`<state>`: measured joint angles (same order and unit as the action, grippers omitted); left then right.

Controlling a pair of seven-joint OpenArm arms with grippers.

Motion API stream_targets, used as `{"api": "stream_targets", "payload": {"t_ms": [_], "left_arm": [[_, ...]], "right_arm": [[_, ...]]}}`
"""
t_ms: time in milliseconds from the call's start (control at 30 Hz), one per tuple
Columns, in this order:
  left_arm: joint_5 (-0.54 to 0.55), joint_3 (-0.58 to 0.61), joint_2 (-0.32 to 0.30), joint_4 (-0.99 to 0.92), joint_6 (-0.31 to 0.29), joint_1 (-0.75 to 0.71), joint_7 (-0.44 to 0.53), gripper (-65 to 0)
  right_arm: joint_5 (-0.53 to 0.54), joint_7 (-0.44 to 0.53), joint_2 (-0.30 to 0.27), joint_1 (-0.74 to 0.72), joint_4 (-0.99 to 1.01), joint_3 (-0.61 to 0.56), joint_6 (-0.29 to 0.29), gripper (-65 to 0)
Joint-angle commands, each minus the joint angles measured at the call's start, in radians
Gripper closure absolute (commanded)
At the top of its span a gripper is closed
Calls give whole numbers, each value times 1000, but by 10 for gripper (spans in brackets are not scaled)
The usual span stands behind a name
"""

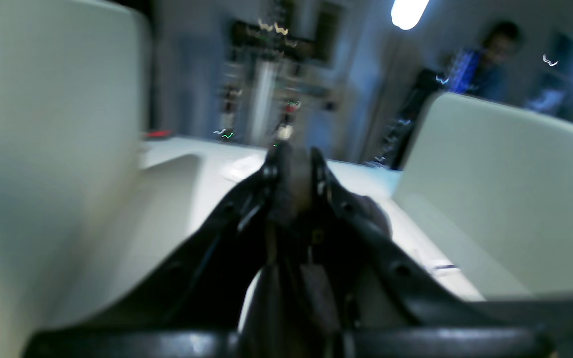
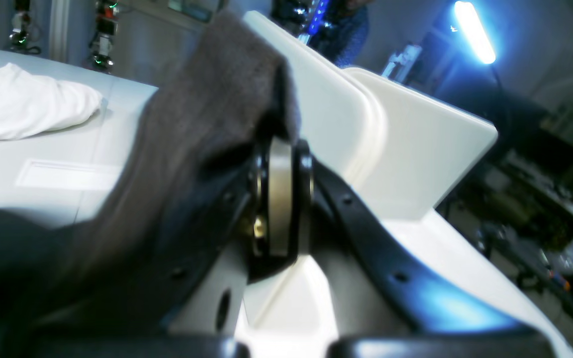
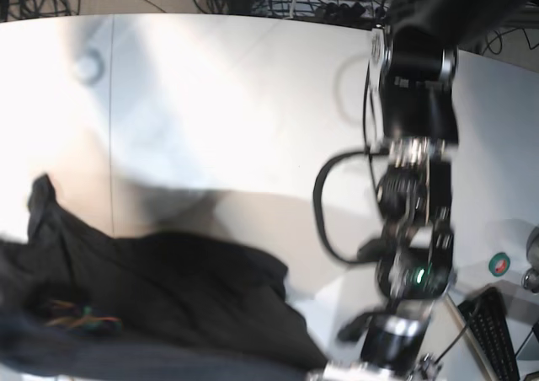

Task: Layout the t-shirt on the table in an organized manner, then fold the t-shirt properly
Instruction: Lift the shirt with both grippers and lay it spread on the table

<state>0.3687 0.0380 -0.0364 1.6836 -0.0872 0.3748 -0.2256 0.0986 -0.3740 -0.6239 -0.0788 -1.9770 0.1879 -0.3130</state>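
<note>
the t-shirt (image 3: 168, 301) is a black, crumpled mass held up by both grippers over the near-left part of the table (image 3: 236, 103) in the base view; it is not laid flat; one pointed corner (image 3: 40, 189) stands up at the left; the lower edge of the fabric runs out of the picture.

in the right wrist view a strip of the dark fabric (image 2: 202, 114) rises from the lower left up to the tip of the right gripper (image 2: 279, 144) and hangs over it; the jaws are pressed together with the cloth caught at the tip, so this pincer is clamped on the t-shirt; behind it, on the white tabletop, lies a white crumpled cloth (image 2: 28, 102), well apart from the black one.

in the left wrist view, which is blurred, the left gripper (image 1: 294, 159) has its two black fingers (image 1: 269, 171) drawn together, with a bit of dark fabric (image 1: 291, 189) squeezed between them; more dark cloth (image 1: 371, 214) shows just right of the jaw, above the white surface.

in the base view the arm with the left wrist camera (image 3: 413, 187) stands at the right side of the table, beside the shirt's right edge; a dark seam line (image 3: 111, 120) crosses the tabletop at the left; a keyboard corner (image 3: 497, 330) and a green-marked round thing (image 3: 500, 264) lie at the far right.
</note>
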Motion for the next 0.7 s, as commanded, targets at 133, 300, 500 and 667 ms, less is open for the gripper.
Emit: {"api": "stream_targets", "payload": {"t_ms": [133, 300, 500, 667], "left_arm": [[5, 4, -73, 108, -15, -231, 12, 0], [-7, 3, -82, -26, -15, -465, 18, 0], [-162, 3, -78, -138, -15, -626, 19, 0], [-179, 1, -82, -142, -15, -689, 19, 0]], "right_arm": [[-9, 102, 115, 236, 9, 65, -2, 0], [-12, 180, 293, 380, 161, 20, -1, 0], [-12, 258, 332, 412, 430, -112, -1, 0], [-10, 258, 336, 454, 446, -117, -1, 0]]}}
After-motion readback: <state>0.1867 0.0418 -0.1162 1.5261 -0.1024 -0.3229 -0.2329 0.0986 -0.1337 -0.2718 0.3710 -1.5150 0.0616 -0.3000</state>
